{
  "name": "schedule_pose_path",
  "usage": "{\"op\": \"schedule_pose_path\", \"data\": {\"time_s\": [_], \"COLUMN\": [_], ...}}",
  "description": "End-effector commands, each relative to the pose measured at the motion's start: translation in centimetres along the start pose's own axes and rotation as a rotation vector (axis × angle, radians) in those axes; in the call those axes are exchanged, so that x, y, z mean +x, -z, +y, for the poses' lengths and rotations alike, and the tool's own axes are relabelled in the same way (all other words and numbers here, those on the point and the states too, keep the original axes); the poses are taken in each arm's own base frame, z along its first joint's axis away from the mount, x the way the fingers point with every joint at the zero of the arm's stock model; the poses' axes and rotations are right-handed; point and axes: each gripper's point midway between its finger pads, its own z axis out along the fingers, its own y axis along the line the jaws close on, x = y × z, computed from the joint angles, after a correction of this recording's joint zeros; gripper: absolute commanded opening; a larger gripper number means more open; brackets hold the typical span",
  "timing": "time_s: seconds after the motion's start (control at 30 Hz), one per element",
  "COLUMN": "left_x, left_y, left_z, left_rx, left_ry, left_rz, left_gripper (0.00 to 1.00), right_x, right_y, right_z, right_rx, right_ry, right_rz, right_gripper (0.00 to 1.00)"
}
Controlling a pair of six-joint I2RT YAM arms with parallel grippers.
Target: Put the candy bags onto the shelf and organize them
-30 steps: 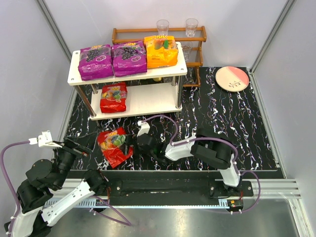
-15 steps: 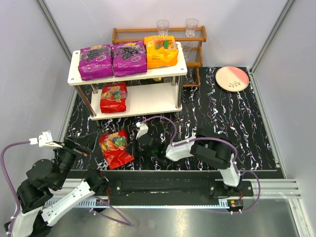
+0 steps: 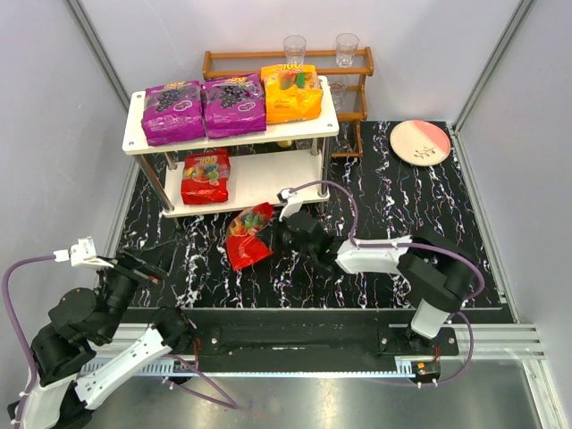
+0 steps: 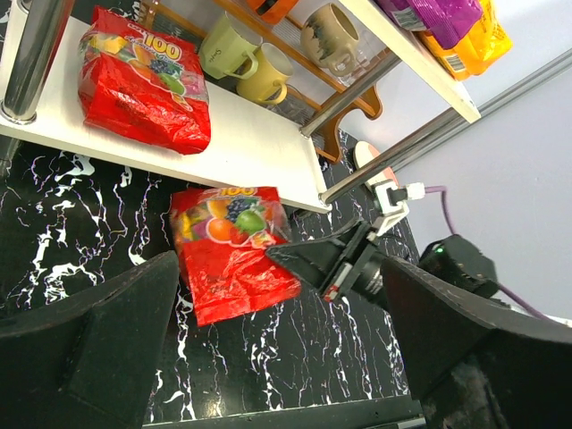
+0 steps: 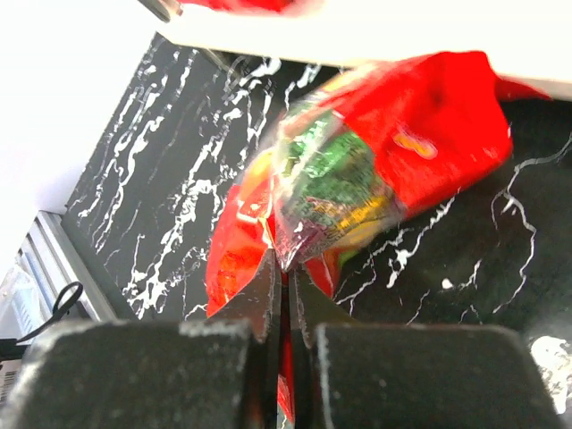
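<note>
shelf (image 3: 273,181) top: two purple bags (image 3: 172,112), orange bag (image 3: 291,92); lower tier: red bag (image 3: 206,175)

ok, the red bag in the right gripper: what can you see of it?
The red candy bag is glossy, crinkled plastic, pillow-shaped, printed with fruit pictures and a yellow "100" near one end. The right gripper has its jaws shut on the edge nearest it. The bag is tilted over the black marbled table, just in front of the lower tier of the shelf, not on it. Whether its low end touches the table is unclear.
</note>
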Motion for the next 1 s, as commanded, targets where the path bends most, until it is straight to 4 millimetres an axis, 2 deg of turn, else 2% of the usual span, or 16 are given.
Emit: {"op": "schedule_pose_path", "data": {"time_s": [0.0, 0.2, 0.47, 0.73, 0.93, 0.97], "left_x": [-1.5, -1.4, -1.0, -1.0, -0.8, -0.7], "left_y": [0.4, 0.4, 0.1, 0.1, 0.0, 0.0], "left_z": [-0.5, -0.4, -0.3, -0.2, 0.0, 0.0], "left_rx": [0.017, 0.012, 0.002, 0.002, -0.004, -0.006], "left_ry": [0.025, 0.020, 0.015, 0.022, 0.021, 0.019], "left_rz": [-0.044, -0.042, -0.035, -0.037, -0.037, -0.036], "left_gripper": [0.99, 0.99, 0.99, 0.99, 0.99, 0.99], "right_x": [-8.4, -12.1, -15.2, -19.1, -20.4, -20.0], "right_y": [2.6, 4.5, 6.1, 4.8, 2.6, 1.7], "right_z": [6.6, 7.8, 8.9, 9.0, 7.7, 7.1], "right_rx": [-0.189, -0.208, -0.223, -0.248, -0.287, -0.284], "right_ry": [0.110, 0.152, 0.196, 0.191, 0.110, 0.097], "right_rz": [-0.195, -0.273, -0.345, -0.421, -0.439, -0.426], "right_gripper": [0.00, 0.00, 0.00, 0.00, 0.00, 0.00]}}
